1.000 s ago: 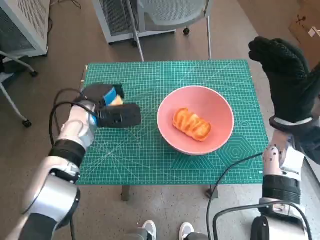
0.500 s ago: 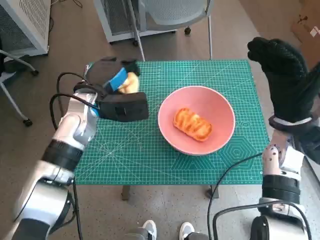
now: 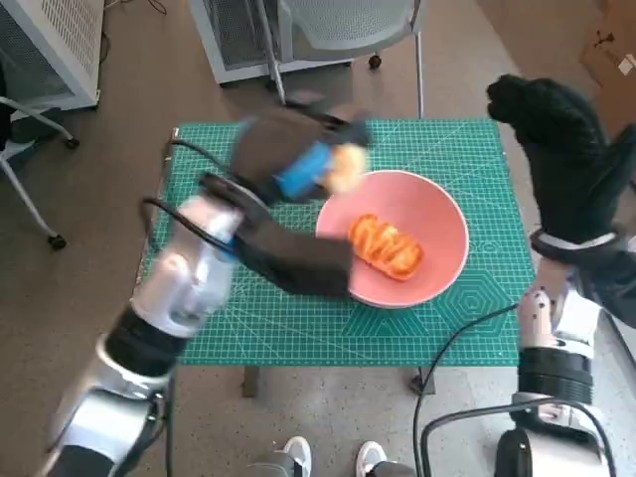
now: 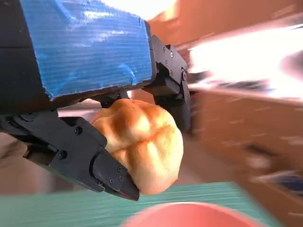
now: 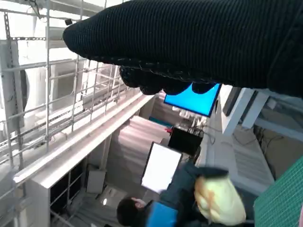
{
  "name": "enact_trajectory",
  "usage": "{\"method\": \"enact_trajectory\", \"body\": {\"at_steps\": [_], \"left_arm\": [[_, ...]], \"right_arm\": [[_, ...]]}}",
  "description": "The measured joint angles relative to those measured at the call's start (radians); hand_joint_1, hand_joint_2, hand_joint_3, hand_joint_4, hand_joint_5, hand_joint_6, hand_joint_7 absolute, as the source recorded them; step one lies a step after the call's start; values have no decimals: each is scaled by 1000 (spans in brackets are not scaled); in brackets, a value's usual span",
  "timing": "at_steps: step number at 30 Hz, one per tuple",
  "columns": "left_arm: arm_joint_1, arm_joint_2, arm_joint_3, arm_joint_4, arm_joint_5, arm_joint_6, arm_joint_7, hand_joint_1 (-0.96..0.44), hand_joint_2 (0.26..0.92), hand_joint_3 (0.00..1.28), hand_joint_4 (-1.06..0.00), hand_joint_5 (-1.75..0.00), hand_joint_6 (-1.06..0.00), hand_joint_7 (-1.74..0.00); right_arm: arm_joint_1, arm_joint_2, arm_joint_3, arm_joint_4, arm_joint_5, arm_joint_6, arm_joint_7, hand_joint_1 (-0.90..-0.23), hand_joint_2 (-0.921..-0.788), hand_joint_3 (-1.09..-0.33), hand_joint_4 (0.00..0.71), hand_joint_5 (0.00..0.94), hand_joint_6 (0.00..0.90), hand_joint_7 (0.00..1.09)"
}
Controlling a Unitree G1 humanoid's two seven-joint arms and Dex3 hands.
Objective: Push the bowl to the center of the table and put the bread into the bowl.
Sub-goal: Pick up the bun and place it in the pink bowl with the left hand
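The pink bowl [image 3: 437, 260] (mid-surface) contains one glazed bread [image 3: 382, 246]. The left hand [image 3: 298, 159] grips a round bun [image 3: 345, 169] over its rim; the right hand [image 3: 561, 149], fingers apart, holds nothing.

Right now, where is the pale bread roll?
In the head view, the left hand holds the roll in the air above the pink bowl's far-left rim.

Left hand [image 3: 298, 164] with bread roll [image 3: 345, 169] at bowl's [image 3: 442, 214] far-left rim.
Pink bowl sits right of centre on green mat [image 3: 248, 308], a glazed bun [image 3: 383, 246] inside. Gloved right hand [image 3: 556, 149] raised off table's right edge, holding nothing.
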Motion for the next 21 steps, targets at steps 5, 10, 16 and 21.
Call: {"method": "enact_trajectory", "body": {"at_steps": [5,10,16,21], "left_arm": [[-11,-43,-26,62,8,-67,4,2,917,16,-821,-1023,-627,-1167],[-36,-96,-40,206,8,-119,28,2,917,16,-823,-1037,-628,-1146],[-72,-153,-64,390,13,-168,74,2,917,15,-819,-1040,-635,-1138],[-101,-194,-83,545,13,-220,114,2,920,44,-768,-1099,-606,-1161]], "right_arm": [[4,-2,-2,-7,0,0,0,-687,-921,-733,283,0,391,1],[17,-3,-4,-14,0,0,0,-687,-921,-734,281,0,391,1],[22,-4,-5,-16,0,0,0,-688,-921,-732,280,0,387,0],[30,-5,-5,-27,-2,0,-4,-688,-921,-731,280,0,383,0]]}}
